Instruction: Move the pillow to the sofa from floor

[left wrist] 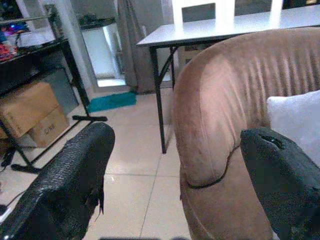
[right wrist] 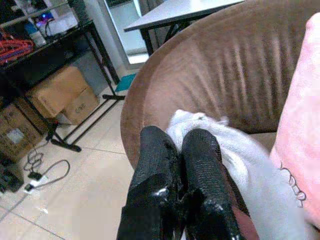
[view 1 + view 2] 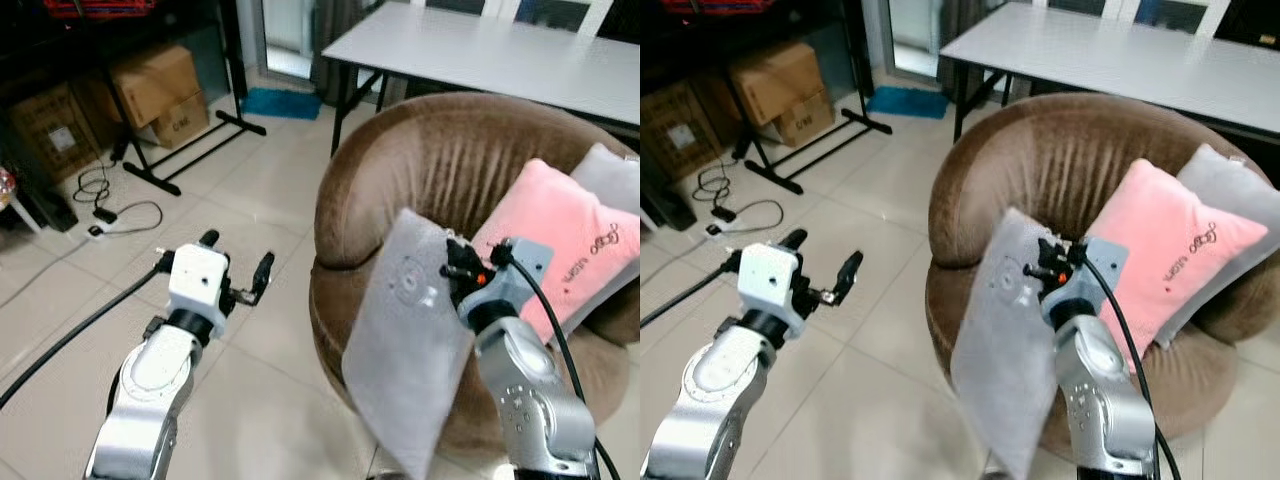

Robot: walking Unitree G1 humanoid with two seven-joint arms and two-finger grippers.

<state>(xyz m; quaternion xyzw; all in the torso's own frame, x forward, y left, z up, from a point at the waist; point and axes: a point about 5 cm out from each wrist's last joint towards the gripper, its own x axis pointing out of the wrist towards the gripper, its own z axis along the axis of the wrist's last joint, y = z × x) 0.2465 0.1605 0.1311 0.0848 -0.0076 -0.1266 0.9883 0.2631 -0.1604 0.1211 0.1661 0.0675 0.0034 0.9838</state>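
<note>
Far left, cardboard boxes (image 3: 150, 85) sat under a dark rack, with a cable (image 3: 120, 215) on the tiled floor (image 3: 260, 200). The left hand (image 3: 235, 270) hovered over the floor, its fingers spread wide and holding nothing. Right of it, the grey pillow (image 3: 405, 345) hung off the floor against the near side of the brown sofa (image 3: 440, 150), pinched by the right hand (image 3: 460, 268). A pink pillow (image 3: 560, 235) leaned in the sofa's seat, a white counter (image 3: 480, 50) behind.

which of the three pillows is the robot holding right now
The grey pillow hanging from the right gripper at the sofa's front; the pink pillow and other grey one rest inside.
</note>
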